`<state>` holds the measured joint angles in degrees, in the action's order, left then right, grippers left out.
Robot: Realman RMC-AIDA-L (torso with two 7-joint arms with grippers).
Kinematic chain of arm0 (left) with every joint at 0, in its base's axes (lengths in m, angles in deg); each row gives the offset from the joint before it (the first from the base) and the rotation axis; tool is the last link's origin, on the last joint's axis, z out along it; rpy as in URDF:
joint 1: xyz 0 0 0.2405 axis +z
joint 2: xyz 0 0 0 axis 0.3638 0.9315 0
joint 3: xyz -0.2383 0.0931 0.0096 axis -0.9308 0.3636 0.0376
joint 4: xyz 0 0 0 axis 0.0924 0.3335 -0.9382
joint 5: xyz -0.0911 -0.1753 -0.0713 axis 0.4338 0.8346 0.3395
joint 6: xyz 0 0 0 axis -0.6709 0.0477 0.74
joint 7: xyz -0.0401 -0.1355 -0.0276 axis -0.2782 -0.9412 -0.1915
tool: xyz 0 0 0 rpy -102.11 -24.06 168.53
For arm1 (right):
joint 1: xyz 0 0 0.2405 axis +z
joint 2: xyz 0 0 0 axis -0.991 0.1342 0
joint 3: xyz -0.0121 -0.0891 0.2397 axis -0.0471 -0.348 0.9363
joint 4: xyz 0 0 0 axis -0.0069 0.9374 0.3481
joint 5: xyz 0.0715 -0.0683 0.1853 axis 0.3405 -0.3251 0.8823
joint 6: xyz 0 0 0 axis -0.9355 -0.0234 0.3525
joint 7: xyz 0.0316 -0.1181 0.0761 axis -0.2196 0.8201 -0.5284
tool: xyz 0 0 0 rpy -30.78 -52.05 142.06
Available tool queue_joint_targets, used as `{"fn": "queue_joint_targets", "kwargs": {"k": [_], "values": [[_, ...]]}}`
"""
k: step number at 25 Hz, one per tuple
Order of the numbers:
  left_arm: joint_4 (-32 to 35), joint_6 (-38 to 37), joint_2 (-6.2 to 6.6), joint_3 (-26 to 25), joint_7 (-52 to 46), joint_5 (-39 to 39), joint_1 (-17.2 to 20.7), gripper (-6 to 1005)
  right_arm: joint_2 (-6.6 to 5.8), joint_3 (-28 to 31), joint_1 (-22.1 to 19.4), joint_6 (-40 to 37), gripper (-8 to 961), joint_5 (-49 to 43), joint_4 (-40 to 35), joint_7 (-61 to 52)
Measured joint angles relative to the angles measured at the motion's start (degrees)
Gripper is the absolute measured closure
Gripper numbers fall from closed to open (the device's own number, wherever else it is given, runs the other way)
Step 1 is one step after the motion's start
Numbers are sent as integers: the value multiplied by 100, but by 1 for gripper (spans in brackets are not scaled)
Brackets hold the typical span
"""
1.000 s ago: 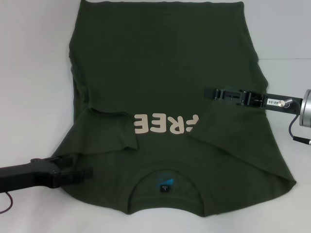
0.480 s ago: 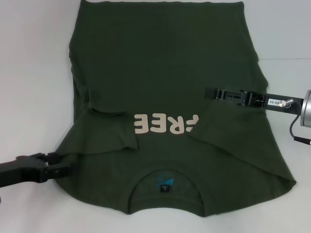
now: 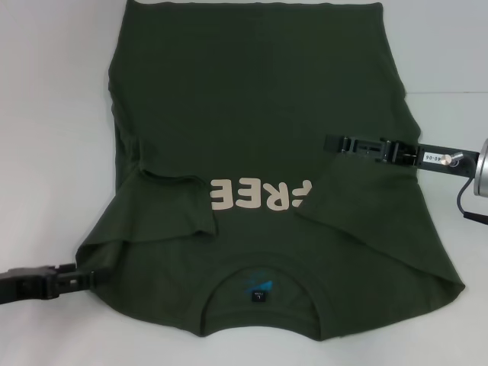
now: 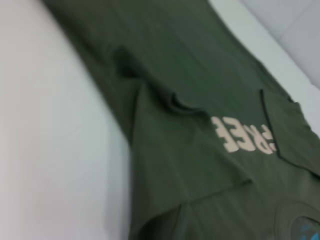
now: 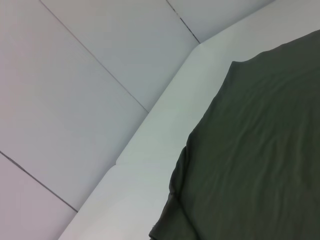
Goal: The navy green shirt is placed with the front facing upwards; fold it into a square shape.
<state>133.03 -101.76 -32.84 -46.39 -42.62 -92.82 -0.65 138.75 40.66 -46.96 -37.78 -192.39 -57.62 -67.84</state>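
The navy green shirt [image 3: 252, 99] lies flat on the white table, collar toward me, its cream letters [image 3: 259, 196] facing up. Both sleeves are folded inward: the left sleeve [image 3: 164, 210] beside the letters, the right sleeve [image 3: 358, 206] partly covering the first letter. A small blue label [image 3: 259, 293] shows inside the collar. My left gripper [image 3: 85, 277] sits open and empty at the shirt's near left edge, by the shoulder. My right gripper [image 3: 332, 143] hovers over the shirt's right half, just beyond the folded right sleeve. The left wrist view shows the shirt [image 4: 190, 80] and the letters [image 4: 243, 139].
Bare white table [image 3: 53, 114] stretches left of the shirt and more table [image 3: 450, 91] lies to its right. The right wrist view shows the shirt's hem corner [image 5: 260, 150], the table's far edge [image 5: 150, 150] and a pale panelled wall [image 5: 75, 100] behind.
My left gripper has drawn back leftward and toward me, off the folded left sleeve to the shirt's edge. My right gripper has shifted only slightly.
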Motion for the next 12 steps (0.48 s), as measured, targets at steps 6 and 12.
{"fn": "queue_joint_targets", "kwargs": {"k": [6, 12], "values": [[55, -140, 39, 18, -715, -308, -84, 64, -23, 10, 0, -13, 14, 0, -23, -12], [35, -320, 93, 52, -1155, -494, -239, 63, -84, 10, 0, -66, 14, 0, -39, -127]]}}
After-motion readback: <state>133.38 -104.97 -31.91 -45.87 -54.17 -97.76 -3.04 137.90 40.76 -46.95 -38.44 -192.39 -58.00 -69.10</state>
